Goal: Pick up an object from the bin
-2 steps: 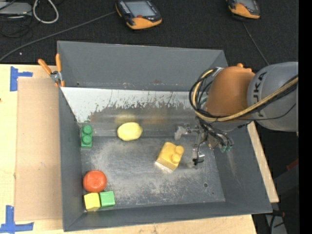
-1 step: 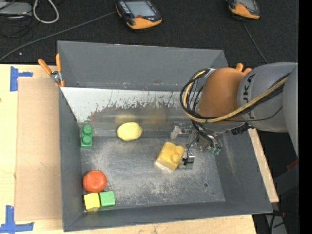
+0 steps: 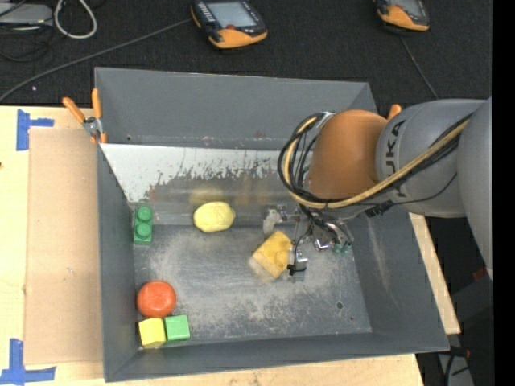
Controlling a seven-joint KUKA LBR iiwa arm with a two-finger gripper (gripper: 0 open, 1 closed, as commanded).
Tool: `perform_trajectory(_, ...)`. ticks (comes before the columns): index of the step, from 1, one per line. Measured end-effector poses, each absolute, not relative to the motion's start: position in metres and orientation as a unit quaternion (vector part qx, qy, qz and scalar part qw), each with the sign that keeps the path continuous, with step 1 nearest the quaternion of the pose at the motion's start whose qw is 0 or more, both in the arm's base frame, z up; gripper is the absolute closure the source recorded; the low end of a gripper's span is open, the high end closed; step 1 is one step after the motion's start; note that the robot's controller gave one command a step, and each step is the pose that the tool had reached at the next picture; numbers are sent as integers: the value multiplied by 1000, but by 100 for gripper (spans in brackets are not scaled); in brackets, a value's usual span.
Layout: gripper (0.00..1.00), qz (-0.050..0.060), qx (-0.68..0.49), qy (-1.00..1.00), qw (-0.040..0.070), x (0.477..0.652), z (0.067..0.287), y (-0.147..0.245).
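The gripper [image 3: 299,256] sits low in the grey bin [image 3: 241,111], right of centre, against the right edge of a pale yellow sponge-like chunk [image 3: 270,254] lying on the floor; we cannot tell whether it is released or clenched. Left of it we see a yellow oval [image 3: 213,216]. Well apart lie a green block [image 3: 143,223], an orange ball [image 3: 156,298], a yellow cube [image 3: 151,333] and a green cube [image 3: 177,327]

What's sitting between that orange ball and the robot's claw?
In the camera view, mostly bare bin floor runs from the orange ball toward the claw; only a pale yellow chunk lies there, right beside the claw.
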State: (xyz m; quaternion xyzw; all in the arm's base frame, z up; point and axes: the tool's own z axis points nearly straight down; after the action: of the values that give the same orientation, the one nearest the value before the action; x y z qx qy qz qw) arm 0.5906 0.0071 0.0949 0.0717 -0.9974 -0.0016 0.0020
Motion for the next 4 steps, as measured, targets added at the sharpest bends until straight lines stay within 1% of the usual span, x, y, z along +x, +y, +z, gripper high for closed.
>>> perform_trajectory(1, 0, -1, 53, -999, 0, 601, 73, 1)
perform_trajectory(2, 100, -2, 225, -974, -2, 593, 71, 4)
perform_trajectory(4, 100, -2, 225, -974, -2, 593, 72, 4)
